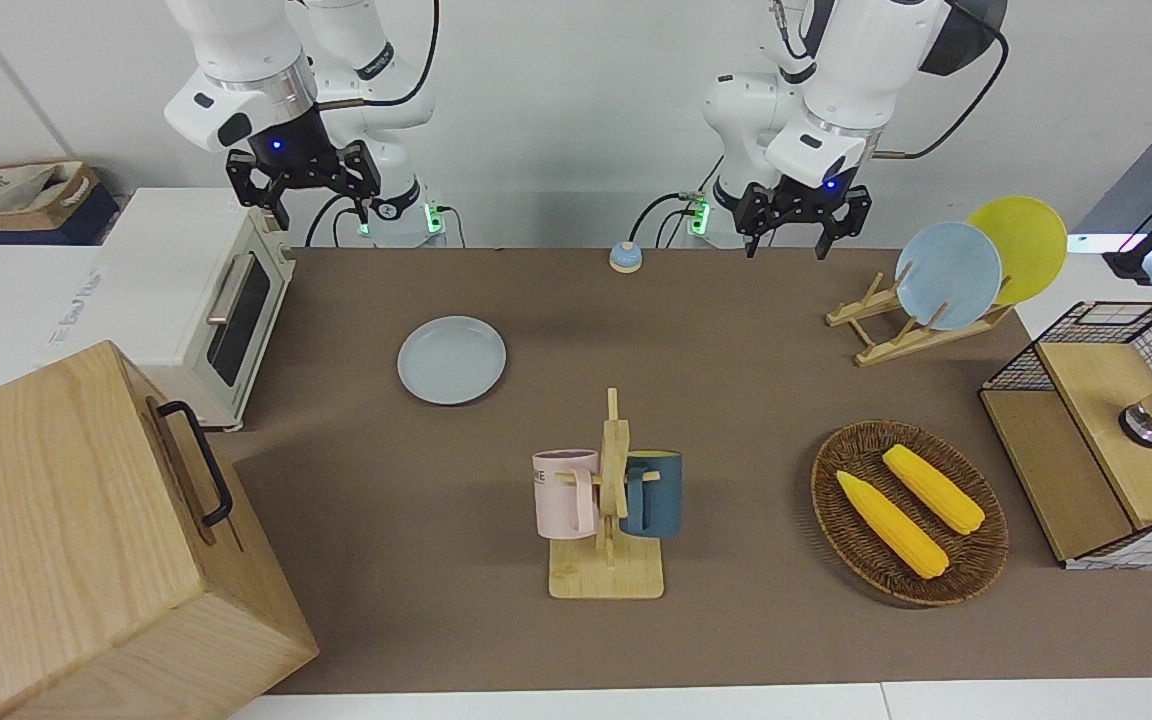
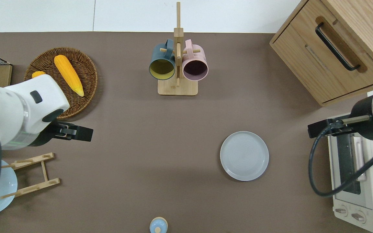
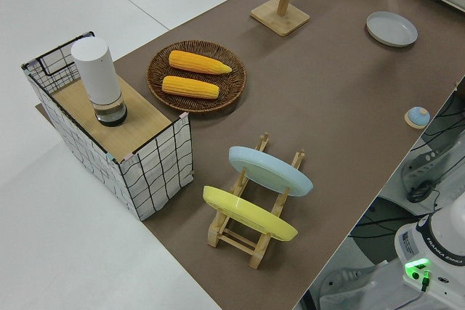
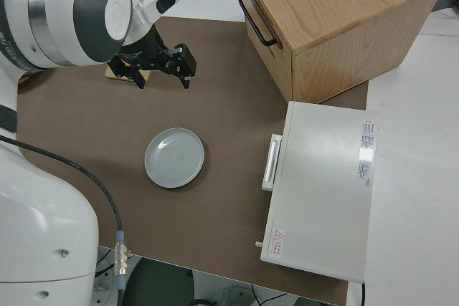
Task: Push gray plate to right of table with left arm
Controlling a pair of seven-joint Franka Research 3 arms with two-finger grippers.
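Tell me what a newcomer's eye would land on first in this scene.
Probably the two bright yellow corn cobs in the round woven wicker basket toward the left arm's end of the brown table. Next, the pale grey-blue round plate lying alone nearer the right arm's end, close to the white toaster oven. The open left gripper hangs far from that plate.

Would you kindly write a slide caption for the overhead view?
Left gripper open above bare table, well short of the gray plate; right arm parked.

I see bare table point(image 2: 134, 136) between left gripper point(image 2: 83, 133) and gray plate point(image 2: 244, 155); mug rack point(image 2: 177, 64) stands farther out.
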